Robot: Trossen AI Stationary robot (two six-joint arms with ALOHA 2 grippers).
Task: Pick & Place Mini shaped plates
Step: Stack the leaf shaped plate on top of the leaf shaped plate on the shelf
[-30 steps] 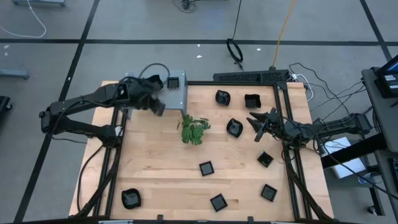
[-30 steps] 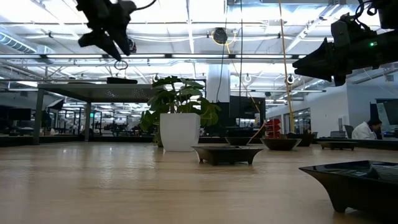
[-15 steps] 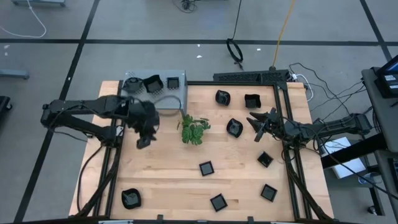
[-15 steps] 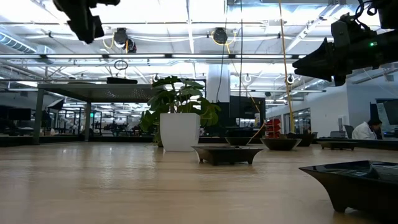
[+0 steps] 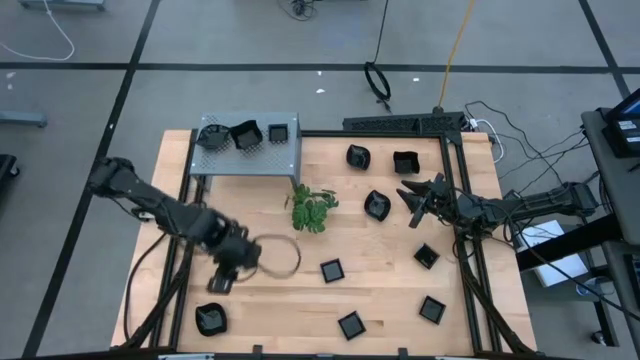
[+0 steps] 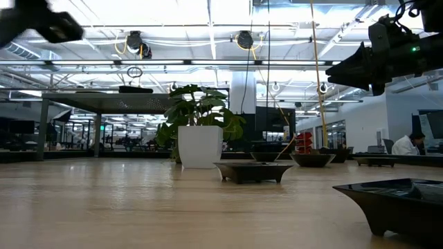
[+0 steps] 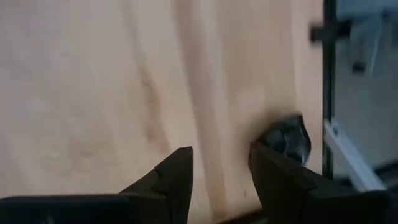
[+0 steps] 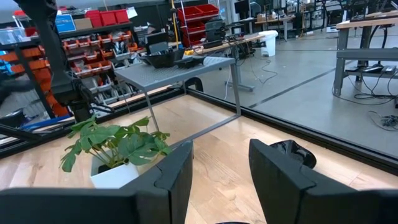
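Near the table's front-left corner, your left gripper (image 5: 222, 281) hovers with fingers apart and empty; a rounded plate (image 5: 210, 318) lies just beyond it, cornerward. Your right gripper (image 5: 412, 197), also open, waits far off.

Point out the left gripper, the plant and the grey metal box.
left gripper (image 5: 217, 285), high view, between its fingertips.
plant (image 5: 312, 210), high view, on its leaves.
grey metal box (image 5: 262, 160), high view, on its bare perforated top.

A green leafy plant (image 5: 313, 209) in a white pot stood near the middle of the wooden worktop (image 5: 390, 270), just beside a grey perforated metal box (image 5: 252, 160) at its far-left corner.
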